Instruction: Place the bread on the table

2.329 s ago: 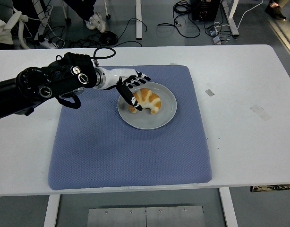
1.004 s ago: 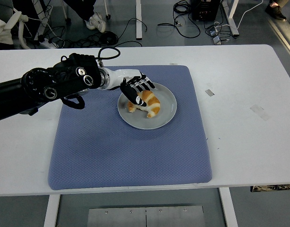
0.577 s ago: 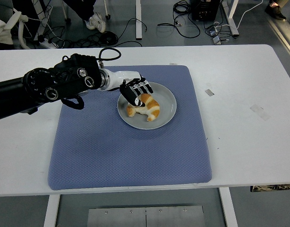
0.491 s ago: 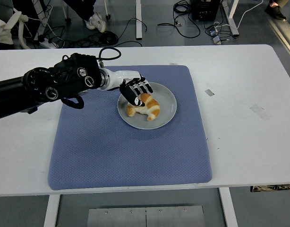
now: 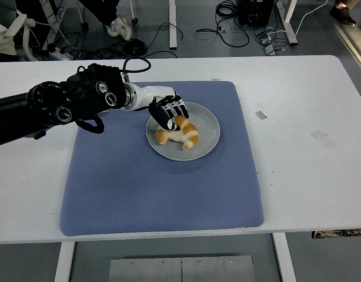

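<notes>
While the left arm [image 5: 57, 106] reaches in from the counter's left edge, its left hand [image 5: 167, 111] sits over the far-left rim of the plate [image 5: 207, 126], fingers [image 5: 163, 119] curled down onto the far middle part of the bread [image 5: 181, 133]; contact is clear, but a closed grasp is not, since the fingertips cover that part and I cannot tell whether they are clamped on it or just resting; bread is a croissant, golden with paler stripes, lying in the plate's middle, slightly toward the left side, not lifted as far as I can see; plate is grey, round, sitting on the blue mat [image 5: 157, 194] in the mat's far-right quarter; mat covers the centre of the white counter [image 5: 310, 176], its far edge near the counter's far edge, its near edge close to the counter's near edge; arm's black forearm housing lies over the mat's far-left corner and the bare counter beside it, with a black cable [image 5: 135, 64] looping off it toward the far edge; two small tape scraps [image 5: 260, 114] on the bare counter right of the mat, one just beside the mat's right edge, one [image 5: 322, 138] well toward the right edge; right arm not visible.
</notes>
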Controlling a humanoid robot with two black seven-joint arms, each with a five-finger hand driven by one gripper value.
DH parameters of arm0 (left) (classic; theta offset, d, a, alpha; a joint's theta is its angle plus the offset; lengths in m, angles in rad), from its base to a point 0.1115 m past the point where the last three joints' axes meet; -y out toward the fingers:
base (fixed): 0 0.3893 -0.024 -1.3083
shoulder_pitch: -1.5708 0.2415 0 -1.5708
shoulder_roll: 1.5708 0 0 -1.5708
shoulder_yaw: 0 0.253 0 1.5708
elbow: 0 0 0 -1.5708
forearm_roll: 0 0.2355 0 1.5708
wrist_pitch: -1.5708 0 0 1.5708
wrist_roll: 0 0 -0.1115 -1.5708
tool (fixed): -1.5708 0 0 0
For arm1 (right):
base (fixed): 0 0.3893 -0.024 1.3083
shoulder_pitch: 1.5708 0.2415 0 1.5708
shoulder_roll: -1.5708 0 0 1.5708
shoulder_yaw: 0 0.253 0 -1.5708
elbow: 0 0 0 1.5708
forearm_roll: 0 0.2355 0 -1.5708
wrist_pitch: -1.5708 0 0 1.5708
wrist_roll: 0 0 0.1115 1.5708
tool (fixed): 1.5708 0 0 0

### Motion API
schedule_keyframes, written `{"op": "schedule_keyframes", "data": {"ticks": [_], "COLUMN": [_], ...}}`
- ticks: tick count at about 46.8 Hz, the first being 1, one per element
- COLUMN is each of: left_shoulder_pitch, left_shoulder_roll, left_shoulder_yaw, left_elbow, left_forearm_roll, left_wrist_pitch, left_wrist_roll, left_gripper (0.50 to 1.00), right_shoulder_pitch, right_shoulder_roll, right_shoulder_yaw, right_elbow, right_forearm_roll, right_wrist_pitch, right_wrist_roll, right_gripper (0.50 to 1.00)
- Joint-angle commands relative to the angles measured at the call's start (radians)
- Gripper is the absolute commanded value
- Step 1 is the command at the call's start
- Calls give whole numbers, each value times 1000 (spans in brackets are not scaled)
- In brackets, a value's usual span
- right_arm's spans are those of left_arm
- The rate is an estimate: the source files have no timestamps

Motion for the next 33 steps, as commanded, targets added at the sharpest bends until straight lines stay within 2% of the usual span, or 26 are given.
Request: {"op": "schedule_keyframes", "data": {"ticks": [1,4,5,22,33], "left_shoulder_pitch": [-4,-7,-9,-20,-18], "left_shoulder_roll": [0,1,1,20,74], "left_shoulder_yaw": [0,0,0,-37,-35], "left_elbow": [1,1,1,-11,-17], "left_forearm_roll": [-1,-1,-1,-15,-13], "left_wrist_pitch": [0,1,0,1,0], "left_wrist_roll": [2,3,3,3,3], "left_gripper": [592,504,500,500,500], "right_shoulder_pitch": [0,0,0,0,0], "right_shoulder_roll": [0,0,0,0,0], "right_shoulder_yaw": [1,0,0,0,0], "right_elbow": [0,0,0,0,0], "right_forearm_roll": [0,0,0,0,0], "right_wrist_pitch": [0,0,0,0,0], "right_wrist_roll": [0,0,0,0,0], "right_gripper": [1000,1000,1000,1000,1000]}}
